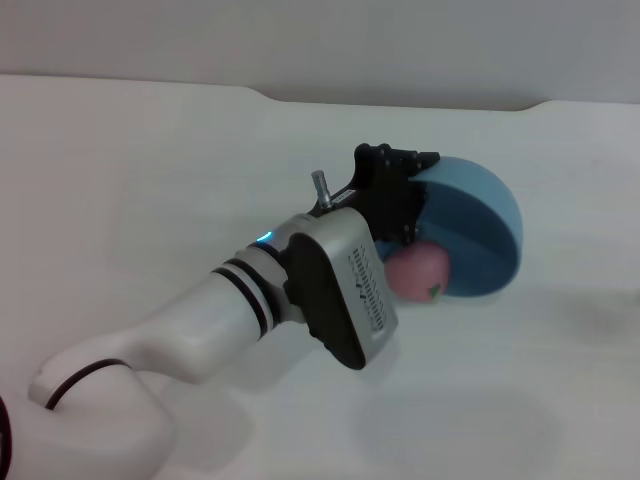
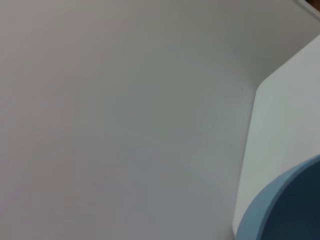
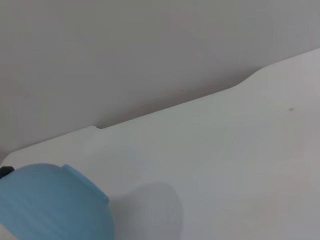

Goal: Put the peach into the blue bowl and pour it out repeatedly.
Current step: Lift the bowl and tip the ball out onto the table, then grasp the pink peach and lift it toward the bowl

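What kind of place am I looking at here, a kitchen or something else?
Probably a robot test bench, not a kitchen. There is only a bare white table against a plain wall, with a blue bowl tipped on its side by the left gripper and a peach at its mouth.

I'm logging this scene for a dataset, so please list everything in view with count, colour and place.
blue bowl: one, light blue, tipped on its side right of centre on the table, mouth toward the robot's left, held at its rim.
peach: one, pink-red, at the bowl's lower lip, on the table.
table: one, white, across the view.
wall: grey, behind the table.
left claw: one, black, on a white and silver arm, closed on the bowl's rim.
right claw: not seen in any view.
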{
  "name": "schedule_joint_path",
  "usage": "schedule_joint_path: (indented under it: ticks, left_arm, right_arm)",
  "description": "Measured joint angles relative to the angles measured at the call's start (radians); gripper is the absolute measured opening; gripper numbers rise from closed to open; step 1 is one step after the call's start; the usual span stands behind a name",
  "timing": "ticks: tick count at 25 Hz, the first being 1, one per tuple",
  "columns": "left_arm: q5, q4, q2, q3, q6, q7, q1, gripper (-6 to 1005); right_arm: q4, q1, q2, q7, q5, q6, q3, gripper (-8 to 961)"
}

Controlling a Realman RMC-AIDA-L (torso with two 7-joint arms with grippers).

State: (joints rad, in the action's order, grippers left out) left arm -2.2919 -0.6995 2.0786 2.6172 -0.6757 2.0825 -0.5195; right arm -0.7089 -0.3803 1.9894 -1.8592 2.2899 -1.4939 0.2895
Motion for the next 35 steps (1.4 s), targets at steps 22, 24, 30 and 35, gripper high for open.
schedule_joint_path:
  ticks: [22, 24, 30, 35]
  left_arm:
    - [0.303, -0.045, -0.001, -0.075, -0.094, -0.111, 0.011, -2]
    - [0.387, -0.118, -0.007, -0.153, -0.011, -0.071, 0.019, -2]
    - [0.417, -0.272, -0.01, -0.356, 0.32, -0.068, 0.074, -1]
    - [0.452, -0.366, -0.012, -0.604, 0.775, -0.007, 0.077, -1]
  right_arm:
    - [0.035, -0.041, 0.035, 0.012, -0.014, 0.001, 0.009, 432]
    - [0.058, -0.084, 0.045, 0.062, -0.009, 0.004, 0.018, 432]
    - [0.129, -0.176, 0.048, 0.112, -0.009, 0.044, 0.115, 433]
    - [0.158, -0.263, 0.071, 0.114, -0.008, 0.145, 0.319, 433]
